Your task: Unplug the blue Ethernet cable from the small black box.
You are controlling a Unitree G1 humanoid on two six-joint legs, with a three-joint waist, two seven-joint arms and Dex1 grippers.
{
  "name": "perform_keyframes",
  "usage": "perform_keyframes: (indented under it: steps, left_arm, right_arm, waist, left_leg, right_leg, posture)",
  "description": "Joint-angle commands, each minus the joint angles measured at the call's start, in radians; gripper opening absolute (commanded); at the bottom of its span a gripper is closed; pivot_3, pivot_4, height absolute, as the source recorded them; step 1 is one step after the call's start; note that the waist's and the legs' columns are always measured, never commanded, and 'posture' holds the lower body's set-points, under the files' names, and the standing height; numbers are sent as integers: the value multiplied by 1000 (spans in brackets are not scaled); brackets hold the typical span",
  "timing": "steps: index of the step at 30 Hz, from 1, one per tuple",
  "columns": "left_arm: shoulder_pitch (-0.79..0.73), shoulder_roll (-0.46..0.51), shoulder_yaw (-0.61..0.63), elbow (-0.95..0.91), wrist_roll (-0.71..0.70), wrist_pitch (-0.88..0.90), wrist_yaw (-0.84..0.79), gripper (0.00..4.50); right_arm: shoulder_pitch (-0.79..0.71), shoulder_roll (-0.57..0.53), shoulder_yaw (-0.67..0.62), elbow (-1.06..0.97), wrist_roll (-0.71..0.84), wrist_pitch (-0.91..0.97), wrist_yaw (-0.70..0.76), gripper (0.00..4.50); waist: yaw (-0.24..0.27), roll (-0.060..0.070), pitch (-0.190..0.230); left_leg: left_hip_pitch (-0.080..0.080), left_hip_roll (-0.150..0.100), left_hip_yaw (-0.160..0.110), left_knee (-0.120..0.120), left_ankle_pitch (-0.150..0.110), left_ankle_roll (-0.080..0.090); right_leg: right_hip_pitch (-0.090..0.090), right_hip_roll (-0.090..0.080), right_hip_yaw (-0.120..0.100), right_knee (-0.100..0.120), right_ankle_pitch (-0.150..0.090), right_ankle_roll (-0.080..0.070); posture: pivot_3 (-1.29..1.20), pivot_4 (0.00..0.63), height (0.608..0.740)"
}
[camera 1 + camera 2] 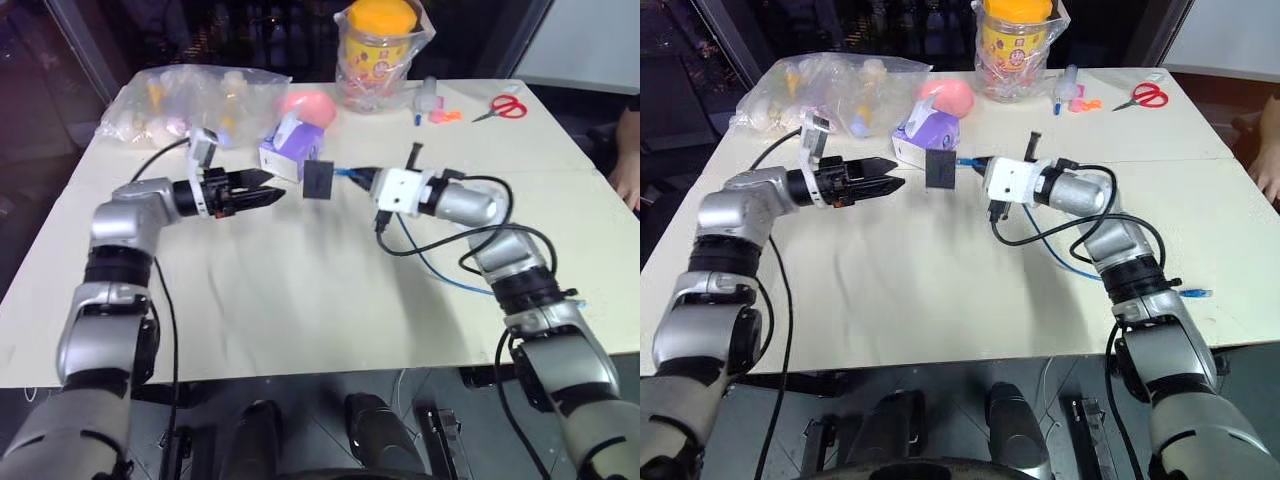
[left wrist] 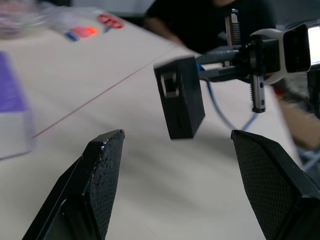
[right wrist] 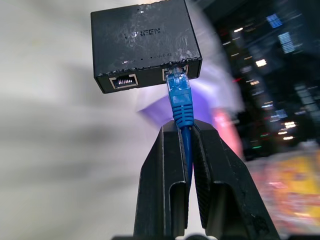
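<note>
1. Plainly, the right tool (image 3: 184, 131) is clamped on the blue Ethernet cable (image 3: 181, 102), its two black fingers pinching the cord just behind the blue strain boot.
2. From that grip the small black box (image 3: 144, 42) hangs in the air above the desk (image 1: 300, 300), carried only by the plug seated in one of its two ports; the other port beside it is free.
3. Judging by this, the box is light and rigid, so a plain pull on the cord would likely drag it along rather than free the plug. It needs a hold across its flat faces.
4. The cord itself looks thin and limp; its slack trails from the right wrist down to the desk toward five o'clock. The boot is the stiffest place to grip it, and the plug's latch probably wants pressing.
5. The left tool (image 1: 262, 193) stands with its fingers wide apart, level, aimed at three o'clock toward the box, close but not touching.
6. In the left wrist view the box (image 2: 181, 102) sits between and beyond the two spread fingers, tilted, edge-on.
7. The right forearm lies level, reaching toward nine o'clock, so the two tools face each other with the box between.
8. A purple tissue box (image 1: 290, 145) lies on the desk just past the black box at twelve o'clock.
</note>
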Motion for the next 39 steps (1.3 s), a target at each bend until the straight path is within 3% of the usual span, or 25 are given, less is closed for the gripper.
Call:
perform_keyframes:
  steps: [1,7,13,16,22,26,30,32,35,36,39]
  left_arm:
    - [-97,-30,48,116,-14,-34,-35,3577]
    - [-226,-110,82,285,-5,-75,-84,3577]
    - [-264,-165,74,350,40,-121,-119,3577]
    - [-271,-175,84,365,44,-129,-132,2776]
    - [-273,-179,112,368,39,-116,-141,512]
    - [-263,-182,106,356,55,-128,-139,503]
    - [-252,-182,111,349,57,-125,-128,503]
    - [-231,-181,125,332,43,-110,-117,503]
    - [-205,-190,165,291,-1,-69,-95,503]
    - [-195,-199,175,271,-14,-54,-87,503]
    - [-172,-222,198,217,-45,-3,-66,503]
  right_arm:
    - [23,-11,-65,-150,39,79,-18,28]
    - [62,-34,-72,-274,6,147,-19,28]
    - [77,-30,-69,-364,-1,206,-12,28]
    - [90,-28,-67,-396,-1,233,-11,0]
    - [101,-29,-66,-417,-4,255,-13,0]
    - [106,-27,-63,-421,9,263,1,0]
    - [139,-61,-71,-441,7,265,30,1651]
    - [235,-31,-189,-525,59,420,-35,2663]
    - [355,184,-379,-750,340,803,-163,4221]
    - [375,279,-438,-826,497,937,-211,4470]
    - [397,458,-542,-966,886,1177,-321,4470]
  waist:
    - [-1,0,0]
    - [-1,0,0]
    - [2,0,0]
    - [3,0,0]
    - [4,0,0]
    - [5,0,0]
    - [7,0,0]
    - [17,-1,0]
    - [25,-1,0]
    - [25,-1,0]
    - [24,-1,0]
  left_leg:
    - [0,0,0,0,0,0]
    - [0,0,0,-1,0,0]
    - [-1,0,0,-1,0,0]
    - [-1,0,0,-1,0,0]
    - [-1,0,0,0,0,0]
    - [-1,0,0,-1,0,0]
    - [-1,0,0,-1,0,0]
    - [-2,0,0,-1,0,0]
    - [-2,0,-1,-1,0,0]
    - [-2,0,-2,-1,0,0]
    - [-3,0,-3,0,0,0]
  right_leg:
    - [0,0,0,0,0,0]
    - [0,0,0,0,0,0]
    - [-1,0,0,-2,0,0]
    - [-1,0,0,-1,0,0]
    - [-1,0,0,-1,0,0]
    - [-1,0,0,-1,0,0]
    - [-1,0,0,-1,0,0]
    - [-1,0,0,-1,0,0]
    - [-1,0,0,-1,-1,1]
    - [-1,0,-1,0,-1,0]
    - [-3,0,-1,2,0,0]
  posture:
    - [0,150,740]
    - [0,150,740]
    - [0,150,740]
    - [0,150,740]
    - [0,150,740]
    - [0,150,740]
    - [0,150,740]
    - [0,150,740]
    - [0,150,740]
    - [0,150,740]
    - [0,150,740]
